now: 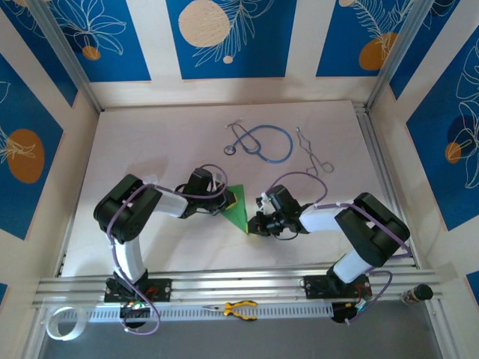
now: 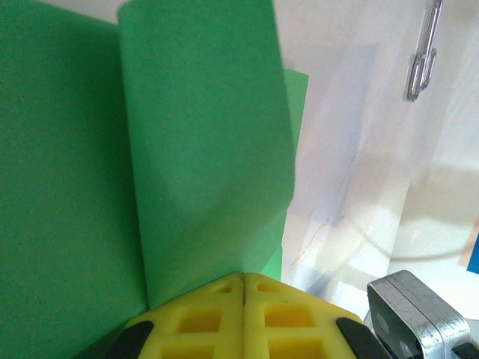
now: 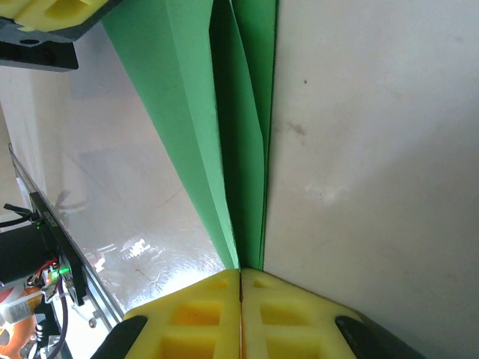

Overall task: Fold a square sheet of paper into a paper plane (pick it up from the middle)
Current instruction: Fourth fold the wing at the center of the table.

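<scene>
Gripping the folded green paper (image 1: 238,208) from two sides near the middle of the white table (image 1: 150,149). Clamped shut on its upper-left edge with the left gripper (image 1: 227,200) (image 2: 243,280), a flap curling up out of the yellow pads (image 2: 202,318). Clamped shut on its narrow creased tip with the right gripper (image 1: 254,223) (image 3: 239,275), well apart from the blue stethoscope (image 1: 262,142).

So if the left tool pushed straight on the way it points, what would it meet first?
The green paper that the left tool is shut on, curling up ahead of it. Beyond that, from above, the right tool looks roughly in line, though depth is unclear.
</scene>
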